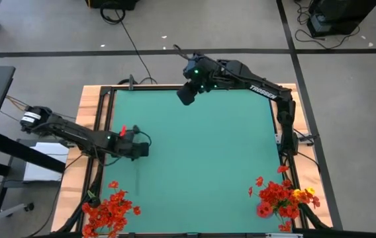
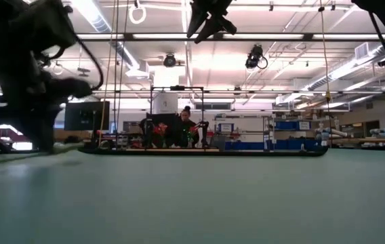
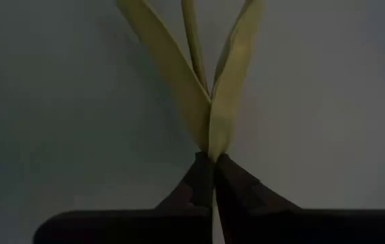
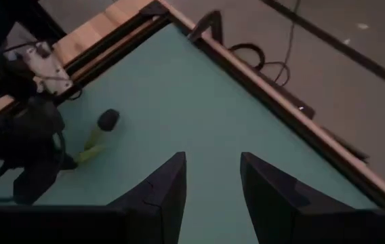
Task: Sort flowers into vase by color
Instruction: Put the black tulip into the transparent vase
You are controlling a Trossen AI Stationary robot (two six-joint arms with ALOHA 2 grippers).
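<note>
My left gripper (image 1: 139, 150) (image 3: 213, 160) is low over the left half of the green table and is shut on a flower with long yellow-green leaves (image 3: 179, 74). In the right wrist view this flower shows a dark head (image 4: 108, 120) and a pale green leaf (image 4: 91, 150) beside the left arm. My right gripper (image 1: 186, 96) (image 4: 213, 166) hangs open, high over the table's far edge, and holds nothing. A bunch of red-orange flowers (image 1: 108, 208) stands at the near left corner. A red bunch with a few yellow heads (image 1: 282, 198) stands at the near right corner. My left gripper pinches the flower between its two fingertips, at the place where two yellow-green leaves meet the stem (image 3: 211, 146). The fingers come from above, pointing down. The leaves and stem run away from the fingers close over the table; whether they rest on it I cannot tell.
The green mat (image 1: 201, 158) has a wooden and black frame (image 1: 89, 106) around it. Cables run over the floor beyond the far edge. In the low view a person (image 2: 184, 125) sits far behind the table among benches.
</note>
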